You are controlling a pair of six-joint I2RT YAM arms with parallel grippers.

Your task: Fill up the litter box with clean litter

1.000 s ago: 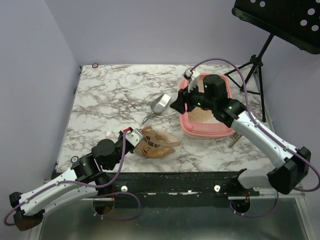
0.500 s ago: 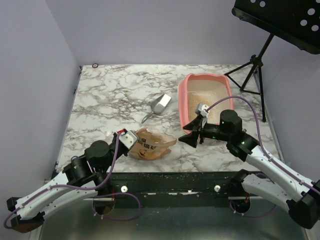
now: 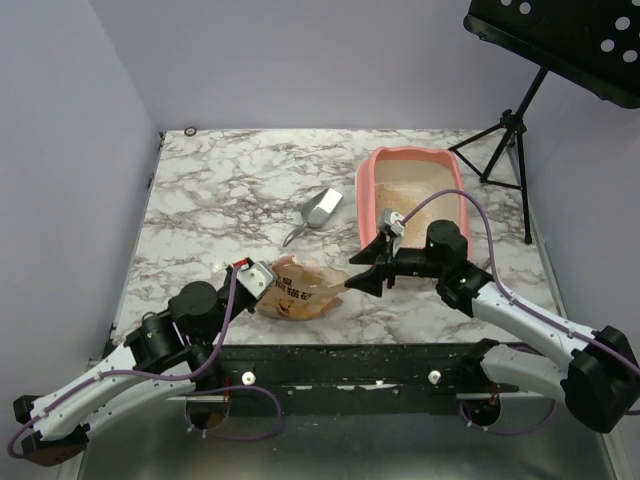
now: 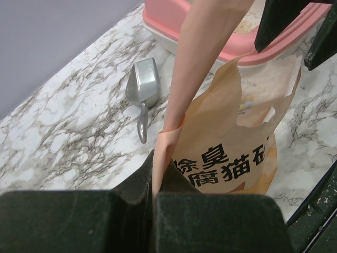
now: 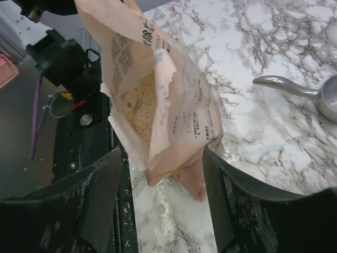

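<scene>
The pink litter box (image 3: pixel 368 190) stands at the right of the marble table, with beige litter (image 3: pixel 415 190) in it. Its rim also shows in the left wrist view (image 4: pixel 179 23). The orange printed bag (image 3: pixel 300 290) lies near the front edge. My left gripper (image 3: pixel 252 277) is shut on the bag's left edge (image 4: pixel 166 153). My right gripper (image 3: pixel 362 278) is open, its jaws either side of the bag's torn open end (image 5: pixel 168 132) without touching it. Litter (image 5: pixel 142 105) shows inside the bag.
A grey metal scoop (image 3: pixel 318 212) lies left of the litter box; it also shows in the wrist views (image 4: pixel 143 87) (image 5: pixel 295 87). A black stand (image 3: pixel 510 120) is at the far right, off the table. Spilled granules (image 5: pixel 176 205) lie by the table's front edge.
My right arm has come away from over the litter box and down to the bag's open end at the table front. The left gripper has kept its hold on the bag.
</scene>
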